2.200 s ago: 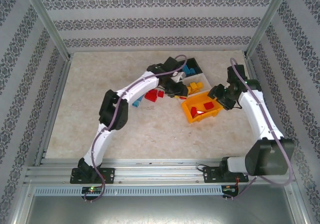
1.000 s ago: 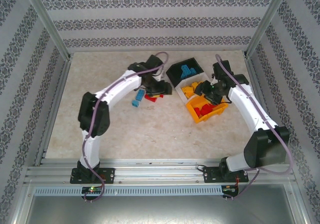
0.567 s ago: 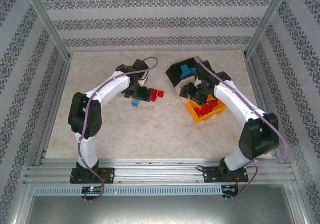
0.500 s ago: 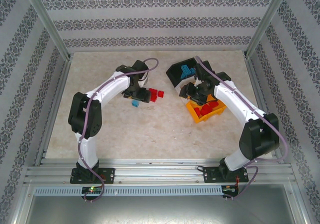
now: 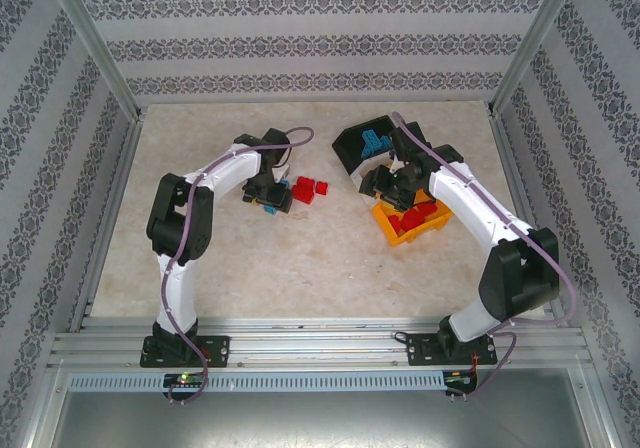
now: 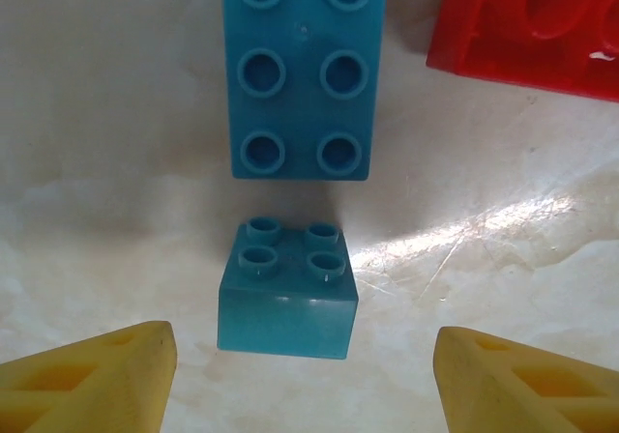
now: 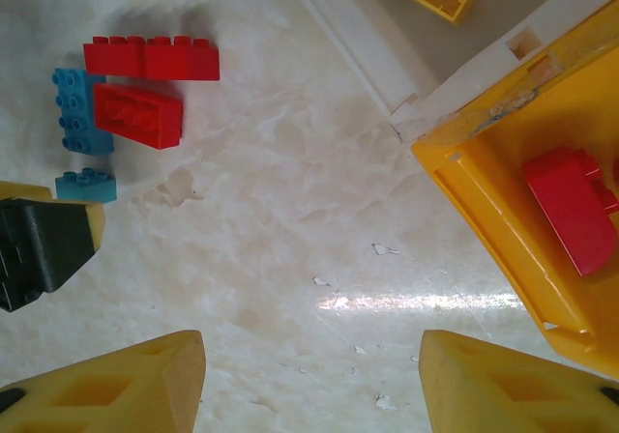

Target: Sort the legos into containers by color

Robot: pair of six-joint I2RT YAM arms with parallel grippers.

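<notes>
The left fingers gape wide, a small blue brick on the counter between them. The right fingers gape wide beside the orange bin, red brick inside.

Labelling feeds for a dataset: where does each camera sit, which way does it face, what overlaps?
Top external: above and behind the bases, looking down on the table; both arms show.
Left wrist: looks down at the small blue brick between the left fingers.
Right wrist: looks down beside the orange bin; right fingers show.
Shared: both wrist views catch that brick.
</notes>
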